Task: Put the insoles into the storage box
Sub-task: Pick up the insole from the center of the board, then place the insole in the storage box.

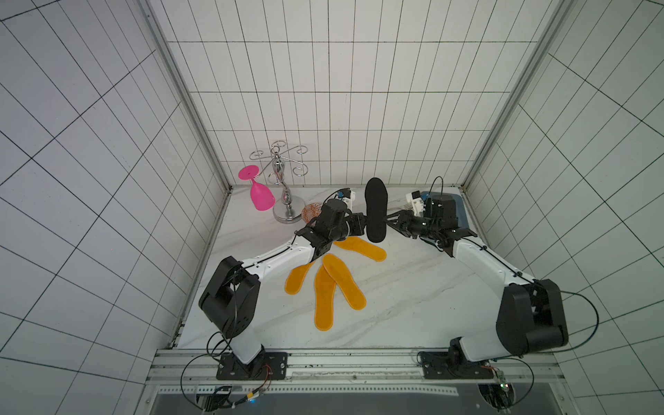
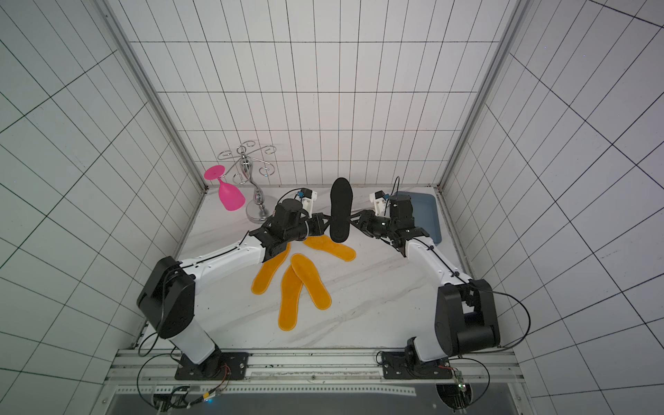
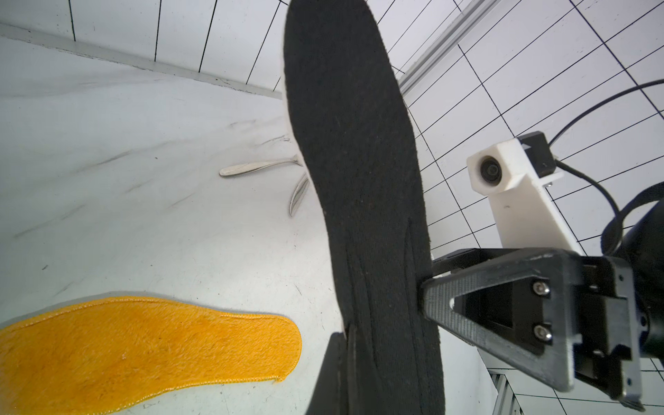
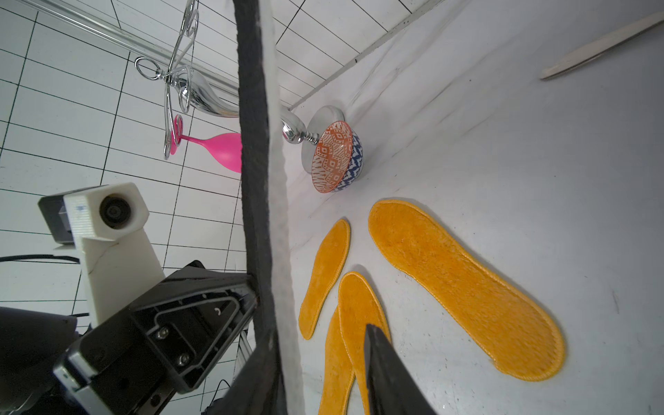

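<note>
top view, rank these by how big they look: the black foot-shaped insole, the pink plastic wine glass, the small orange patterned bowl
1. black foot-shaped insole, though it is held up nearer the camera, which flatters it.
2. pink plastic wine glass.
3. small orange patterned bowl, partly hidden behind the left arm, so its full size is unsure.

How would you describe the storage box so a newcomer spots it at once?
Find the table's far corner on the robot's right side, behind the right arm. The storage box sits there: a shallow blue-grey rectangular tray, unlike the small round bowl.

Four orange insoles [image 1: 363, 248], one black insole [image 1: 375, 212] (five total), one box [image 2: 429, 215]
</note>
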### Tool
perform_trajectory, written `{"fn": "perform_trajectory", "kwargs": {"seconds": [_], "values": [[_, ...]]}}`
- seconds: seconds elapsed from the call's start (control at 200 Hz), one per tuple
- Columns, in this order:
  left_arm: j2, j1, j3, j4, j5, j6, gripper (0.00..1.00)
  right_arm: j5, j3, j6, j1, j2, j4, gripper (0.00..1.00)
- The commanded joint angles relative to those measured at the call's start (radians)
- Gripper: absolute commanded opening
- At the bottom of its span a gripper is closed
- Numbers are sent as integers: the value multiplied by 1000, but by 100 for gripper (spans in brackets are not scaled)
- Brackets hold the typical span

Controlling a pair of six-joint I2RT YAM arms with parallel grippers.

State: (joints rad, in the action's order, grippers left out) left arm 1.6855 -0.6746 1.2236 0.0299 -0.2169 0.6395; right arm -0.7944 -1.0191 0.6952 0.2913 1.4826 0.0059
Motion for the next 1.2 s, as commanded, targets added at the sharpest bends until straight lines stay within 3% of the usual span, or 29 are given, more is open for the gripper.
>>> {"fn": "perform_trajectory", "kwargs": {"seconds": [0.0,0.34,0.5,0.77,0.964,1.199], "values": [[-7,-9,2,17,-3,-15,0,-16,-56,-9,11,26,28,34],[7,-16,2,6,-41,-24,1,-40,-126,-41,11,46,2,0],[8,-5,7,7,-58,-28,12,-28,-154,-131,11,24,-115,0],[-3,33,5,53,-156,-1,47,42,-183,-263,3,-5,-273,0],[-38,52,-18,96,-199,1,68,116,-211,-330,-18,-23,-365,0],[-37,35,-35,174,-227,0,83,182,-219,-368,-61,-68,-450,0]]}}
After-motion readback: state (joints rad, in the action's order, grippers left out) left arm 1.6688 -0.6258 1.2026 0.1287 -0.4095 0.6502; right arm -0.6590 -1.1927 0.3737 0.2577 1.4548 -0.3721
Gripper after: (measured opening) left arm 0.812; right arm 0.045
